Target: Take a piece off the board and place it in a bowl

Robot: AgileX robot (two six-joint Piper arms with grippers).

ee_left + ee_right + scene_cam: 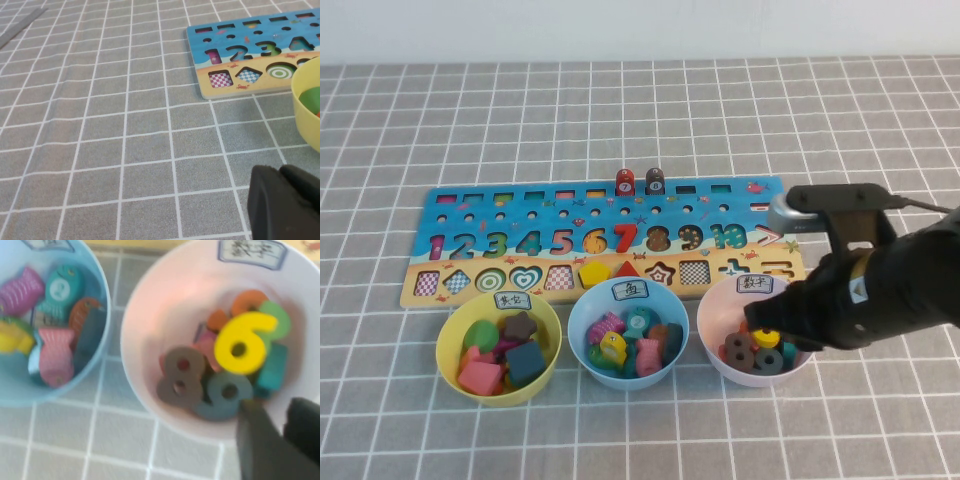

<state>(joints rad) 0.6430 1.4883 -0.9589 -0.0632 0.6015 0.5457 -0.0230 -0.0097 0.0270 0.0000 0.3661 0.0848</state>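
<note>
Grey gridded tabletop. Piece point(181, 382) lies in bowl point(150, 330) near the front edge; right end effector point(280, 427) beside it, apparently empty, may snag the rim when lifting. Left end effector point(285, 202) parked, fingers closed.

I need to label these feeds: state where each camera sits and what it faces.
High: raised on the robot's side, angled down at the board and three bowls; right arm over the pink bowl.
Left wrist: low over the table, left gripper at the edge.
Right wrist: above the pink bowl, right gripper showing.
Shared: grey 8.
</note>
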